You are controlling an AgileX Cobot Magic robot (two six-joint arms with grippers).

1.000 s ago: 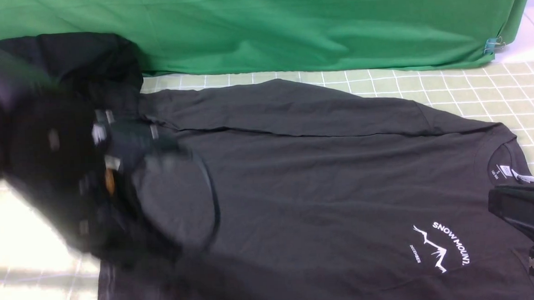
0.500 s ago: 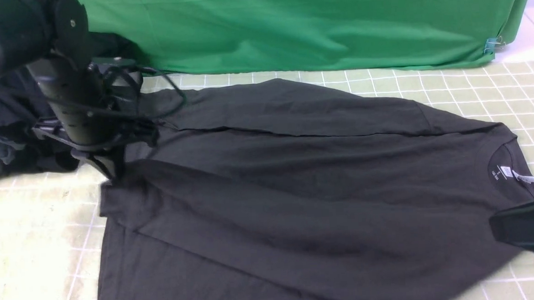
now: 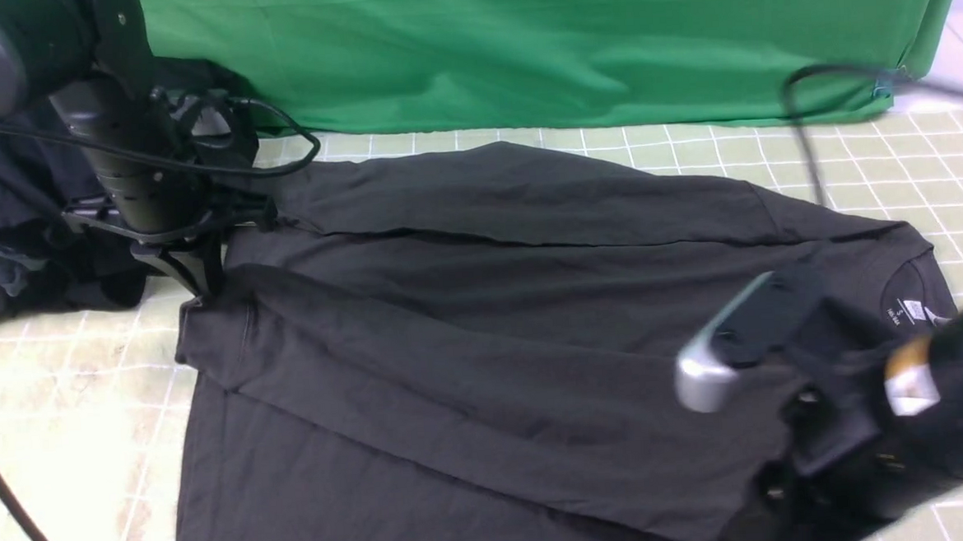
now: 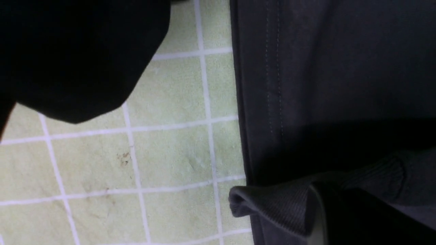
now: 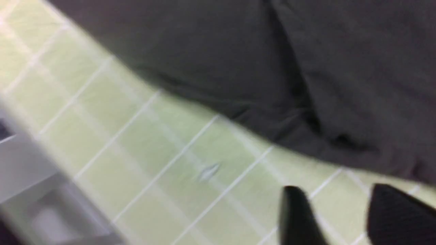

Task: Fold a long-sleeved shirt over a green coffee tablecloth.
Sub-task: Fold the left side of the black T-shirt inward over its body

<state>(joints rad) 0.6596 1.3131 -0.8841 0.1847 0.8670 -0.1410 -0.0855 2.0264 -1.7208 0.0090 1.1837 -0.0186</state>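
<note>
The dark charcoal long-sleeved shirt lies flat on the green coffee tablecloth, its collar and white neck tag to the right. One sleeve lies slantwise across the body. My left gripper stands at the shirt's left hem, shut on the sleeve's ribbed cuff. My right arm shows blurred over the shirt's near right corner. The right gripper is open above bare tablecloth, just off the shirt's edge, and holds nothing.
A plain bright green cloth hangs along the back, with a blue clip at its right end. A black heap of clothing lies at the far left. Cables loop near both arms. A grey edge borders the tablecloth.
The left gripper carried the sleeve across the body, covering the chest print, and still holds its cuff. The right gripper opened and its arm swung in from the right edge over the shirt.
</note>
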